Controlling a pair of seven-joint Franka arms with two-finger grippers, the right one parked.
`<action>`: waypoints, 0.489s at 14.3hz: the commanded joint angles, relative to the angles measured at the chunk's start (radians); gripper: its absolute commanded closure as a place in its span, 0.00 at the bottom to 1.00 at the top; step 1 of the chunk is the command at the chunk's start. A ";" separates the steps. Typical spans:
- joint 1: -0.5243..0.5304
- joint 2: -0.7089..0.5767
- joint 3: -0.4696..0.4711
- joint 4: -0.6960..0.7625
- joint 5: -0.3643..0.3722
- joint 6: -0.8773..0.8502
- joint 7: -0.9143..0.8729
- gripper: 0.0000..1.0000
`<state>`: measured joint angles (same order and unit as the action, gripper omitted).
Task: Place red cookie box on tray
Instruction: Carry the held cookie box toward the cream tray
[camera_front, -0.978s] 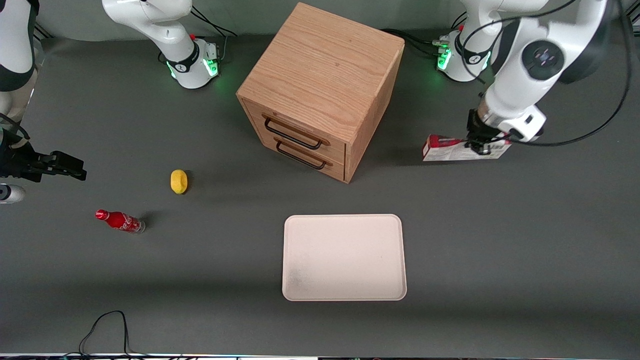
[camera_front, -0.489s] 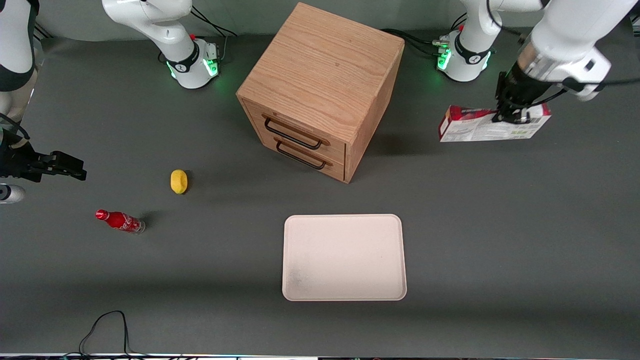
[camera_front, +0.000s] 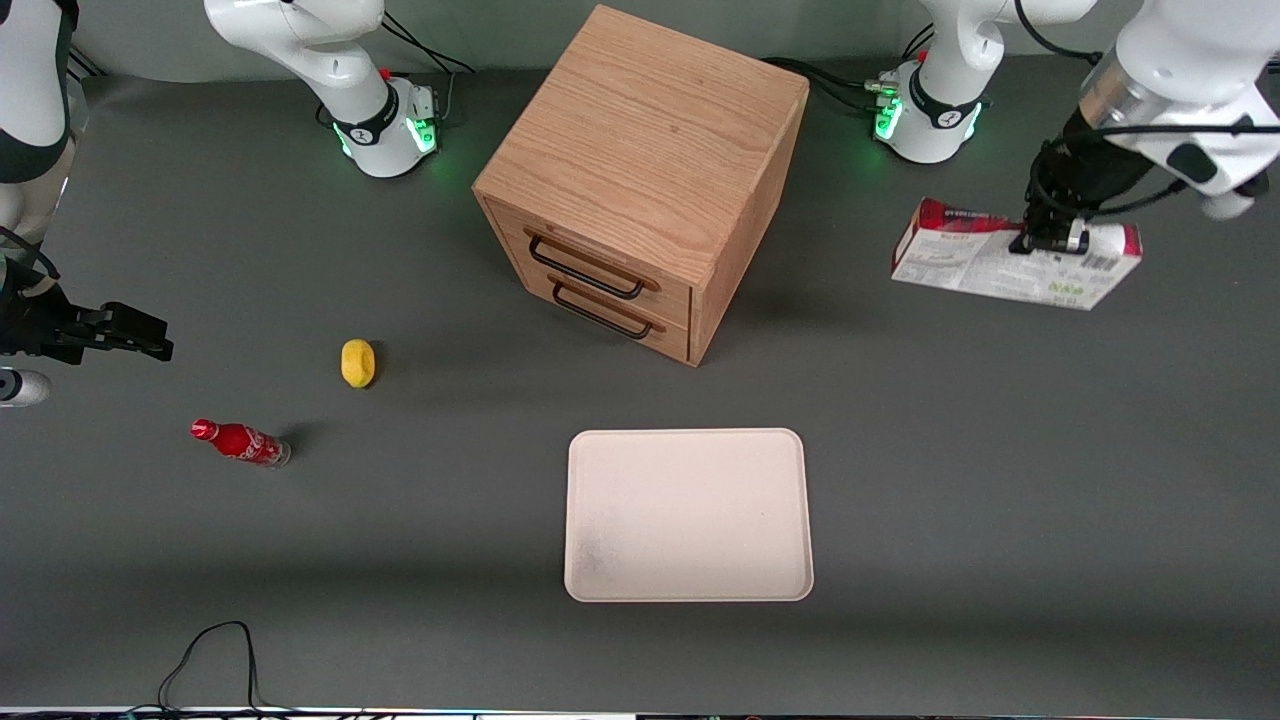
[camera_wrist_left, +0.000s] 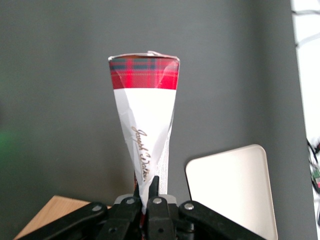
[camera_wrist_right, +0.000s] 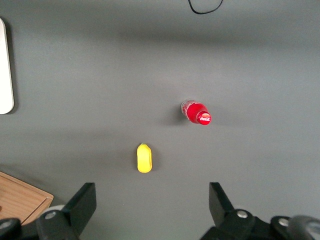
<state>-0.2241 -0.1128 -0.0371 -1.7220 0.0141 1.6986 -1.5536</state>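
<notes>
My left gripper (camera_front: 1050, 242) is shut on the red cookie box (camera_front: 1000, 262), holding it up in the air at the working arm's end of the table, beside the cabinet. The box hangs lengthwise, its white printed face toward the front camera and its red edge on top. In the left wrist view the pinched box (camera_wrist_left: 145, 120) runs away from the gripper (camera_wrist_left: 148, 187) to its red tartan end. The cream tray (camera_front: 688, 515) lies flat on the table, nearer the front camera than the cabinet, with nothing on it; its corner (camera_wrist_left: 232, 187) shows to the right of the box in the wrist view.
A wooden two-drawer cabinet (camera_front: 640, 180) stands mid-table, between the arm bases. A small red cola bottle (camera_front: 240, 442) and a yellow object (camera_front: 358, 362) lie toward the parked arm's end. A black cable (camera_front: 215, 655) loops at the table's front edge.
The gripper has lifted the box off the table and carried it farther toward the working arm's end; the box now tilts slightly.
</notes>
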 joint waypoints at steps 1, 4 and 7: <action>-0.015 0.180 -0.007 0.234 0.010 -0.043 0.192 1.00; -0.032 0.260 -0.041 0.298 0.020 -0.039 0.488 1.00; -0.040 0.414 -0.076 0.473 0.018 -0.083 0.564 1.00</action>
<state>-0.2485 0.1756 -0.0964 -1.4350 0.0163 1.6927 -1.0545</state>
